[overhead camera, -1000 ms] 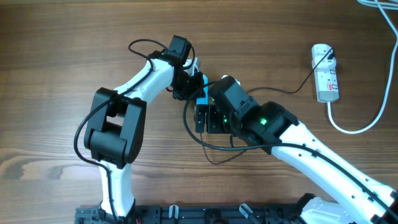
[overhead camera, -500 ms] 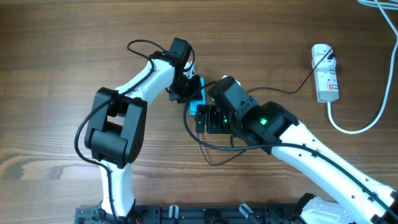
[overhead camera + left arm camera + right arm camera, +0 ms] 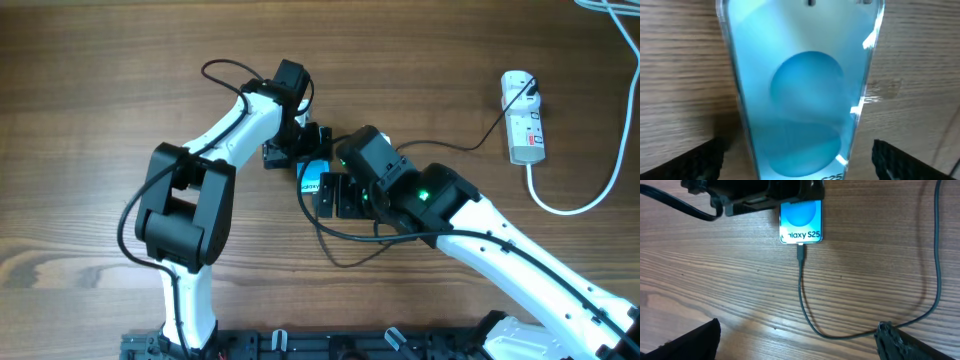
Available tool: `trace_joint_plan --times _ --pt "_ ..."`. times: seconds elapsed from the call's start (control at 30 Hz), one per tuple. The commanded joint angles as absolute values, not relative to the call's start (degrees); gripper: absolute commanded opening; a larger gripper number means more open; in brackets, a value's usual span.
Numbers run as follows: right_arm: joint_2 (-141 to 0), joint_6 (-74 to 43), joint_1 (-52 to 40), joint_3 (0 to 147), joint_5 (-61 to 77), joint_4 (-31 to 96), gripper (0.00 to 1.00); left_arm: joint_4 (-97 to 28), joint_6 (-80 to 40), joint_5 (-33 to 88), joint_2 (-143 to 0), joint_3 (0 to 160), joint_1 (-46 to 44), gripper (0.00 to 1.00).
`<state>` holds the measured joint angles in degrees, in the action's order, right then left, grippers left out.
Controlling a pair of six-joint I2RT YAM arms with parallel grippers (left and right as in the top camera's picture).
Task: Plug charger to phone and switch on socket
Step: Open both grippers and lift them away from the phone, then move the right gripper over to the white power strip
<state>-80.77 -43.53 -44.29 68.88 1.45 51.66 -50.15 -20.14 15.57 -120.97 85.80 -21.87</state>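
Observation:
The phone [image 3: 801,222] lies flat on the wooden table, its cyan screen lit. The charger's connector tip [image 3: 800,253] sits in the phone's lower edge. Its thin black cable [image 3: 806,315] runs toward me and curves off to the right. My left gripper [image 3: 800,167] is open and straddles the phone [image 3: 800,90], with a gap of table showing on each side. My right gripper [image 3: 800,347] is open and empty, hovering short of the phone over the cable. Overhead, the white socket [image 3: 524,120] lies far right with the charger [image 3: 470,143] plugged into it.
The socket's thick white cord [image 3: 600,190] loops along the right edge of the table. Both arms meet at the table's middle, the left gripper [image 3: 297,148] over the phone [image 3: 311,176] and the right gripper [image 3: 336,197] beside it. Charger slack loops under the right arm [image 3: 345,245].
My left gripper has opened and let go of the phone, which now sits a little lower and to the left in the overhead view. The right arm has hardly moved.

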Motion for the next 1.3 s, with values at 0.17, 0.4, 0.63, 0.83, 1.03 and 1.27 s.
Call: trace_joint_plan --times 0.17,0.4,0.63,0.83,1.03,1.27 --pt "-81.0 -43.0 -44.2 69.6 0.9 52.7 1.00 -56.4 -19.8 8.9 -119.7 88.0 -20.0 1.00" --pt "-81.0 -36.0 -42.1 71.4 1.0 55.7 1.00 -59.1 -21.0 8.8 -108.3 93.4 -16.2 1.00" --pt "-81.2 -30.8 -26.6 84.1 1.7 69.6 1.00 -57.5 -26.9 -2.9 -99.3 93.4 -14.0 1.00" --pt "-85.4 -23.2 -8.1 96.5 1.3 78.0 1.00 -58.1 -26.9 -2.9 -99.2 93.4 -14.0 1.00" --pt "-87.5 -23.6 5.8 99.2 -10.4 71.3 1.00 -58.1 -26.9 -2.9 -99.2 93.4 -14.0 1.00" --pt "-90.6 -32.1 12.7 96.0 -22.9 66.4 1.00 -58.1 -26.9 -2.9 -99.2 93.4 -14.0 1.00"
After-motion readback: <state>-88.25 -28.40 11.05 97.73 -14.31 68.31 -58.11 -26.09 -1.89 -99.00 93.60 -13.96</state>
